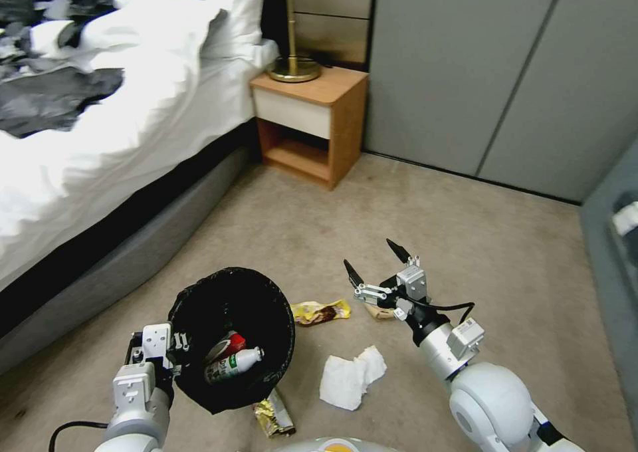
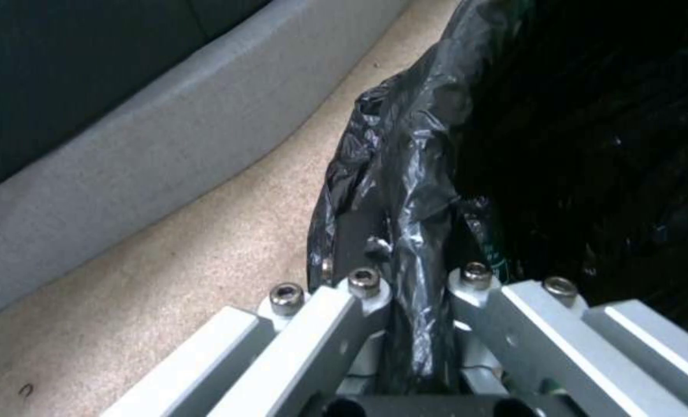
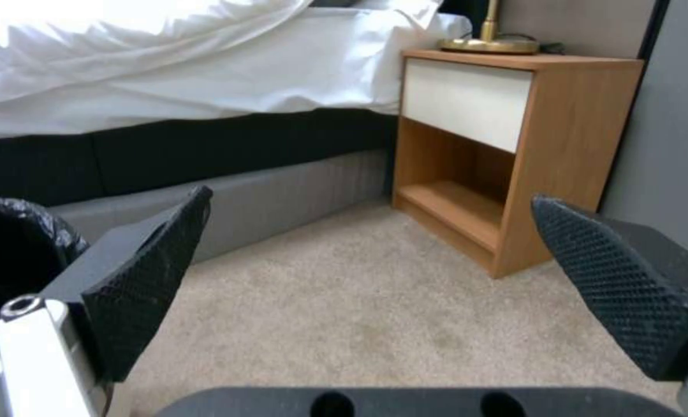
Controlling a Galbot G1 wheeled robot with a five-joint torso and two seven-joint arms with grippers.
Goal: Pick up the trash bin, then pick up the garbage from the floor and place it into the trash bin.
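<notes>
Left end effector [image 1: 174, 353]: clamped on the near-left rim of the round black-lined trash bin [image 1: 232, 338].
Right end effector [image 1: 376, 266]: spread, empty, right of the bin, over a brown crumpled paper scrap [image 1: 379, 312].

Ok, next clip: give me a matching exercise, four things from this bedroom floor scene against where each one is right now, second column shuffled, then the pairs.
Things:
1. green-labelled bottle
2. white tissue
3. yellow snack wrapper
4. gold wrapper

Places:
A. on the carpet beside the trash bin's far right rim
B. inside the trash bin, next to a red-white packet
C. on the carpet at the trash bin's near edge
D. on the carpet, near side of the open right gripper

Pairs: 1-B, 2-D, 3-A, 4-C

The left gripper clamps the bin's bag-lined rim.
</notes>
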